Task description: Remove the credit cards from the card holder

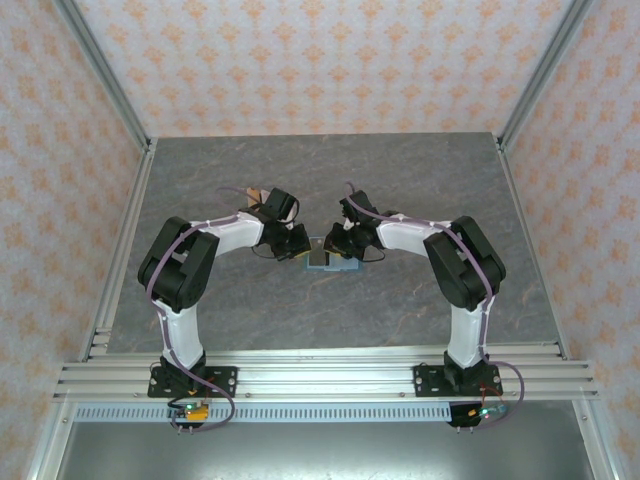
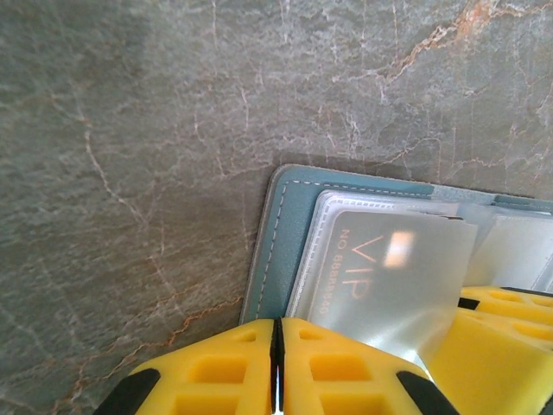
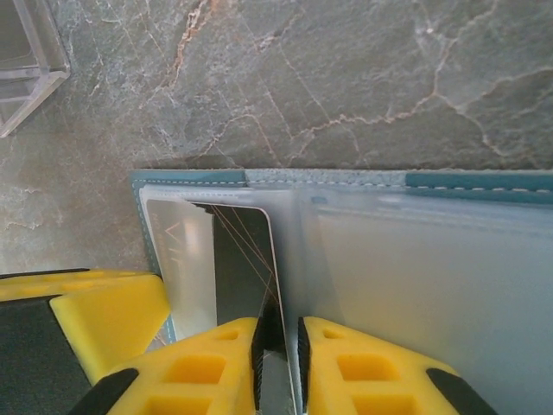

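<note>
Right wrist: right pincer (image 3: 278,337) slightly open over the black card (image 3: 246,251), not yet out of the card holder (image 3: 484,181); left pincer (image 2: 276,346) pressed together.

One card holder (image 3: 484,183), two cards (image 3: 246,259)

The card holder (image 2: 278,242) runs off frame.
</note>
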### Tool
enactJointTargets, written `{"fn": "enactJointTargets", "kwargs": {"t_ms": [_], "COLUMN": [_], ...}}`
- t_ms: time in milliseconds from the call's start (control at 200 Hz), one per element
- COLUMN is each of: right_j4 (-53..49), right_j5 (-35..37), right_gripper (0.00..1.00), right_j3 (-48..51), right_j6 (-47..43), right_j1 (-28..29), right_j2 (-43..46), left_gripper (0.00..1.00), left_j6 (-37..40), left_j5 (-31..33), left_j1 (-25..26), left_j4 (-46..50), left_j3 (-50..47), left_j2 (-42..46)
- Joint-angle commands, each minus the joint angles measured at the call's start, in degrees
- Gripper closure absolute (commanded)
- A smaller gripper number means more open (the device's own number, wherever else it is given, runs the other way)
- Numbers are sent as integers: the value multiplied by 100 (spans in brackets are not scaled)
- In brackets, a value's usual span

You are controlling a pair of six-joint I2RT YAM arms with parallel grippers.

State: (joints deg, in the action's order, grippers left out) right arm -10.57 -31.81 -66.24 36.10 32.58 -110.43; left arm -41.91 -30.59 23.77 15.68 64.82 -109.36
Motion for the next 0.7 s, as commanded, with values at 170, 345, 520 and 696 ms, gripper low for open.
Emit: {"fn": "enactJointTargets", "kwargs": {"t_ms": [170,345,520,696], "right_j4": [230,233,61,-99], "right_j5": [-283,-196,126,518], "right_gripper": [79,85,92,94], "right_j3": [24,58,107,275], "right_j6": [-139,-148,-229,-364], "right_j1": [2,1,-5,-37], "right_j2": [-100,-23,118,349], "left_gripper": [89,89,89,86], "left_j6": [95,95,104,131], "left_j5": [280,296,374,439], "left_j1": [99,99,95,101], "left_j4": [305,320,366,419], "left_j3": [-65,-60,-66,-57], "left_j2": [-239,-230,-184,-136]}}
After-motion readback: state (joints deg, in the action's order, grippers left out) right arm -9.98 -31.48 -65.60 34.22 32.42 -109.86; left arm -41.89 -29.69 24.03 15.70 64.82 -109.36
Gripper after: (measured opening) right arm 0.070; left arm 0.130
